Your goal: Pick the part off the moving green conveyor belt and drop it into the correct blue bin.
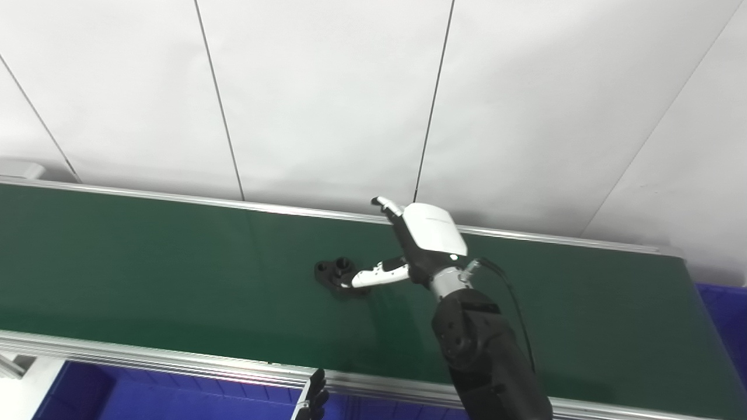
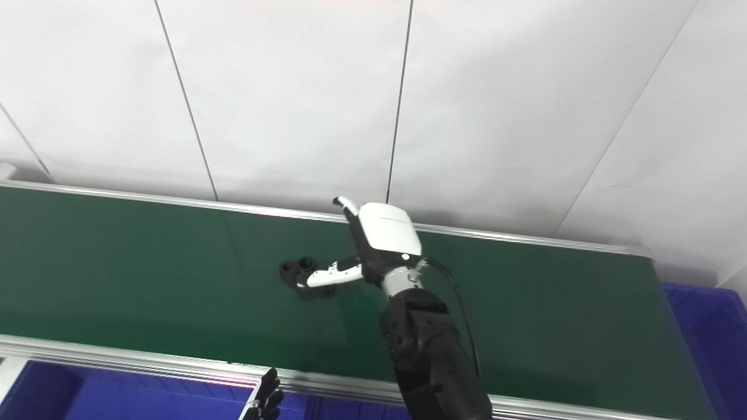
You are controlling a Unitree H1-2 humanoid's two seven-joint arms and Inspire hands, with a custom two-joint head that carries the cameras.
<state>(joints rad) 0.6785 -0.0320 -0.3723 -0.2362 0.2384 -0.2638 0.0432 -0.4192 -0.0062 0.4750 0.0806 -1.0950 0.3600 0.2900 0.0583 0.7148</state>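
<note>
A small black part (image 1: 335,273) with round bosses lies on the green conveyor belt (image 1: 146,274), near its middle. My right hand (image 1: 417,245) hovers over the belt just right of the part, open, with its white thumb reaching to the part's near edge and one finger pointing toward the far rail. Nothing is held in it. My left hand (image 1: 315,401) shows only as dark fingertips at the bottom edge, below the belt's near rail; its state is hidden.
Blue bins sit below the near rail at the bottom left (image 1: 152,396) and past the belt's right end (image 1: 723,315). Aluminium rails (image 1: 175,359) edge the belt. A white panelled wall (image 1: 327,99) stands behind.
</note>
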